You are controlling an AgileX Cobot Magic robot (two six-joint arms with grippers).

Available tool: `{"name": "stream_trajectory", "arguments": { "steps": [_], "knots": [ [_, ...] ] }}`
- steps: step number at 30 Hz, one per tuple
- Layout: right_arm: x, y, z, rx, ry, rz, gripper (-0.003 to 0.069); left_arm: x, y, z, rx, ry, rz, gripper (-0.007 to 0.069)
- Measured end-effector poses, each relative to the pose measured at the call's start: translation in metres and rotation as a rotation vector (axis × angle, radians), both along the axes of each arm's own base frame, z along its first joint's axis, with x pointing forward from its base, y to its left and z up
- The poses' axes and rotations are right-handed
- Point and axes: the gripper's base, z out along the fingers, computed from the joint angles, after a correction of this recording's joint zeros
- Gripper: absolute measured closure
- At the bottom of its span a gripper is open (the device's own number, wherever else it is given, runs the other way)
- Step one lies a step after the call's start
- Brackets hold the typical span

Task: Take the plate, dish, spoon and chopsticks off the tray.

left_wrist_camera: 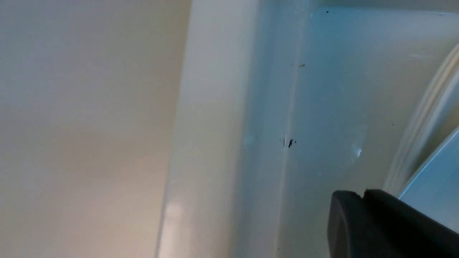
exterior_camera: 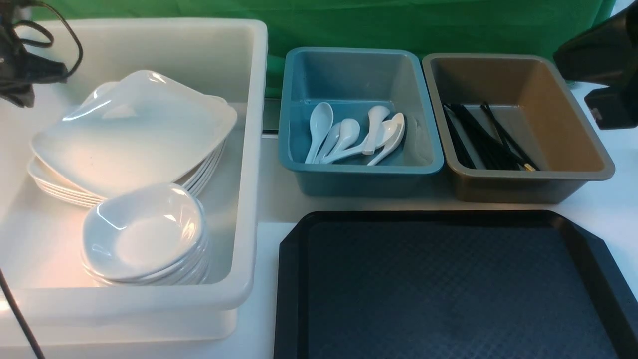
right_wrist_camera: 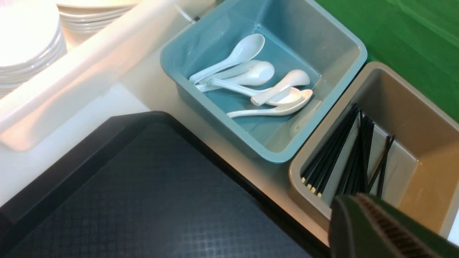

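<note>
Front view: black clipped-corner tray sits nearest. Glossy white plate tops a stack in the white bin, spoons in the blue bin, black chopsticks in the brown bin. Left wrist view: left gripper pinched shut, plate edges just beside it. Right wrist view: right gripper closed on nothing, over the chopsticks.

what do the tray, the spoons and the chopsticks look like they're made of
Tray: likely moulded plastic, matte black, with a fine embossed pattern on its bottom and a raised rim.
Spoons: glossy white with sharp highlights; ceramic or melamine, cannot tell which.
Chopsticks: thin black sticks with pale tips, perhaps plastic or lacquered wood.
</note>
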Motion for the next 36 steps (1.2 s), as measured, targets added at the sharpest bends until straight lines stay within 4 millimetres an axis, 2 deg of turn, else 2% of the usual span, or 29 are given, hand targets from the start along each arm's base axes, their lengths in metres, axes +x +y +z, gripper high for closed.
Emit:
{"name": "stream_trajectory", "arguments": {
  "steps": [3,11,26,32,36],
  "knots": [
    [0.0,0.0,0.001,0.005,-0.007,0.002,0.0635,0.0,-0.002,-0.006,-0.004,0.029,-0.026,0.0608],
    [0.003,0.003,0.005,0.033,-0.053,0.011,0.0635,-0.002,-0.028,-0.012,-0.033,0.143,-0.08,0.0608],
    [0.003,0.003,0.006,0.026,-0.07,0.025,0.0635,-0.006,-0.031,-0.015,-0.073,0.189,-0.056,0.0608],
    [0.003,0.003,0.006,0.017,-0.074,0.032,0.0635,-0.014,-0.034,-0.035,-0.112,0.259,-0.042,0.0608],
    [0.004,0.004,0.007,0.02,-0.091,0.039,0.0635,-0.019,-0.037,-0.036,-0.121,0.273,-0.036,0.0608]
  ]
}}
